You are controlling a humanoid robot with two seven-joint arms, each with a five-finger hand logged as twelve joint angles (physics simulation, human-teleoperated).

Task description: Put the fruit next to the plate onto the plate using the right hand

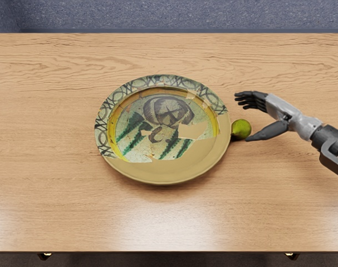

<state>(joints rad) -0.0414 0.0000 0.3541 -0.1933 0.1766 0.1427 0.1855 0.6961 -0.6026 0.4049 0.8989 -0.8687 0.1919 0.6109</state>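
The small round yellow-green fruit [241, 129] touches the patterned ceramic plate [157, 171] at its three o'clock; the right hand [267, 113], fingers spread, hovers just beside.

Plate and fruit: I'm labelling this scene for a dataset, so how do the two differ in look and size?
The plate is wide and shallow; the fruit is small and round. The plate is tan with a dark patterned rim and painted centre; the fruit is plain yellow-green. The plate sits mid-table; the fruit lies by its right rim. Both rest on the wooden table.
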